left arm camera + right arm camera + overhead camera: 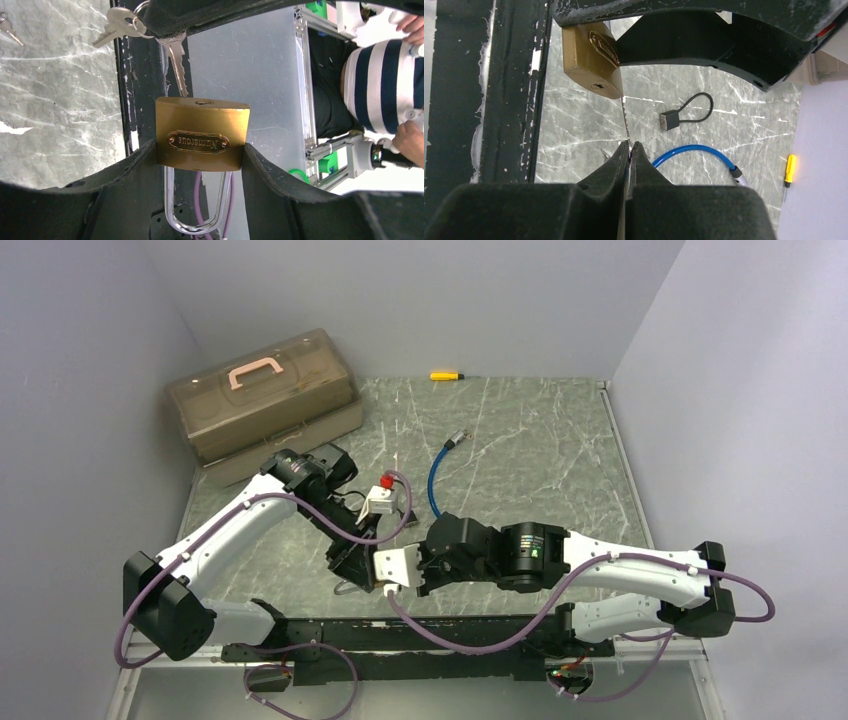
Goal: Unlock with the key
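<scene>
Fingers on brass padlock; grey marbled tabletop, lilac walls.

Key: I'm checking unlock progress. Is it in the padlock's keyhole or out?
Out. In the left wrist view the key ends beside the empty keyhole in the padlock.

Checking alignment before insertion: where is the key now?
Left wrist view, top centre: the key, pinched in the right gripper, has its tip at the padlock, beside the keyhole; the left gripper holds the padlock.
</scene>
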